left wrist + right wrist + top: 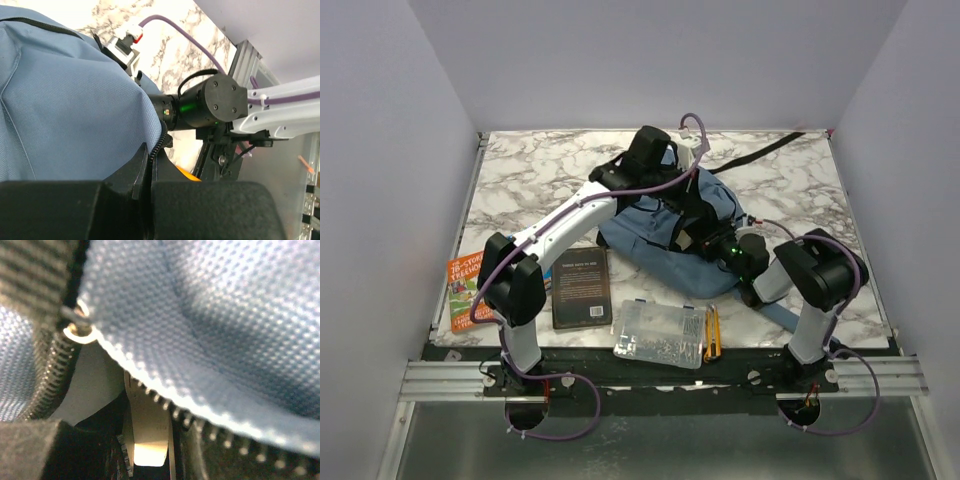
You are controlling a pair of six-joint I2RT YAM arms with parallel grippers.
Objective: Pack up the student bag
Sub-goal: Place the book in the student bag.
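Both arms are piled onto the student bag (685,272) right now. It sits about mid-counter, a bit right of centre, with its near edge not far from the front rail.

My left tool (149,205) comes down over the top of the bag. The fingers are pinched nearly together on the zipper edge (157,145), with the fabric running right into the slit between them, so it's gripping the bag.

My right tool (708,242) reaches into the bag's open mouth from the right. The right wrist view is mostly blue weave, zipper teeth (165,395) and a small metal ring (76,331). Honestly I can't tell whether that one is open or clamped.

Room-wise, the back-left of the counter (540,170) is bare marble. A black strap (770,150) trails off toward the back right corner.

The front edge is crowded. A dark book (580,288) is just left of the bag. A clear plastic case (658,333) is right at the front edge, with some yellow-and-black sticks (712,335) touching its right side. An orange book (465,290) sits at the left edge, close to my left elbow.

There are walls on three sides.
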